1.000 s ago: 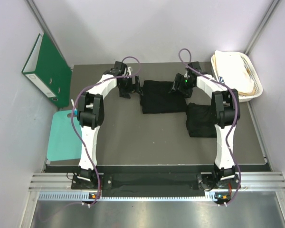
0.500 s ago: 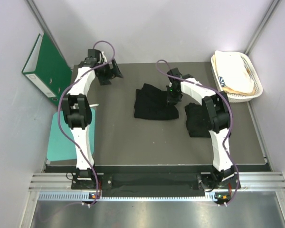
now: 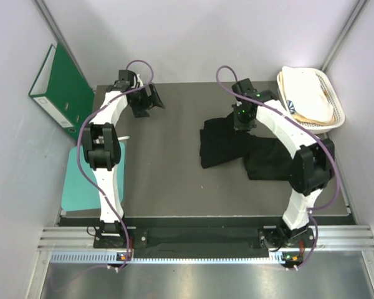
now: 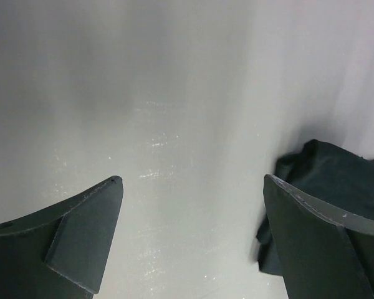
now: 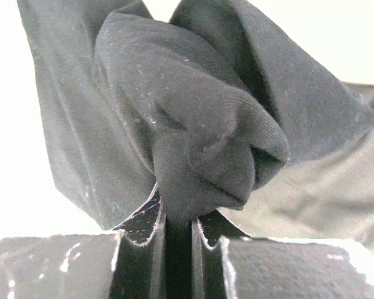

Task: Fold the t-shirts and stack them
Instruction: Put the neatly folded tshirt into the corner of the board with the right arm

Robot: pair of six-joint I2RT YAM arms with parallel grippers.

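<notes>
The right end effector (image 3: 244, 117) is pinched almost shut on a bunched fold of a black t-shirt (image 3: 218, 144). The shirt hangs crumpled over the counter (image 3: 168, 180), right of centre and toward the far edge. Its right side is close to a second black t-shirt (image 3: 267, 163), folded, lying near the right edge under the right arm. The left end effector (image 3: 144, 101) is wide open and holds nothing, near the far-left corner, well apart from both shirts. A white basket (image 3: 338, 103) of cream cloth sits at the far-right corner.
</notes>
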